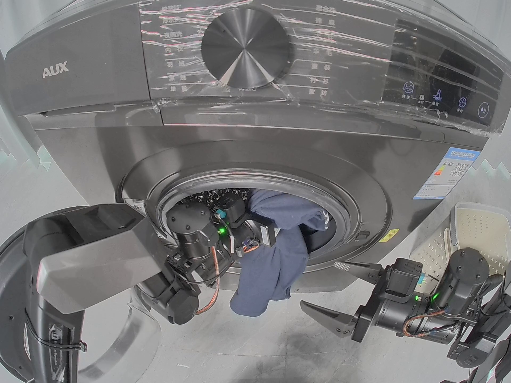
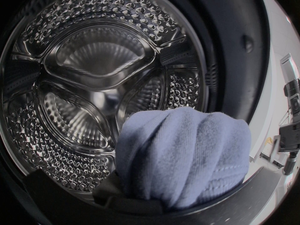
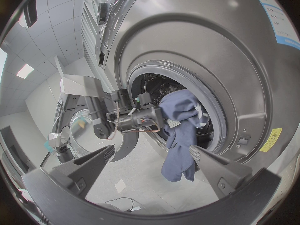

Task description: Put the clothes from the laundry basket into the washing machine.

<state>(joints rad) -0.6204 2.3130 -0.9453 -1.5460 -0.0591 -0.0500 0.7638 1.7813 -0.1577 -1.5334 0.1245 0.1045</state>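
Bunched blue garment [image 1: 277, 251] hangs limp over the washing machine [image 1: 85, 150] rim.

Head and right wrist face the washing machine [image 1: 266, 134]; left peers inside.

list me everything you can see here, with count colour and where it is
washing machine: one, grey, front-loading, facing the robot
control dial: one, silver, middle of the top panel
door: one, clear glass, swung open at the machine's left
drum: one, shiny steel, behind the round opening
garment: one, dark blue, half in the drum, the rest hanging over the lip
label sticker: one, blue and white, upper right of the front
warning sticker: one, yellow, right of the opening
laundry basket: one, cream, right of the machine
left gripper: one, black, at the drum mouth, against the garment
right gripper: one, black, open, low right of the opening
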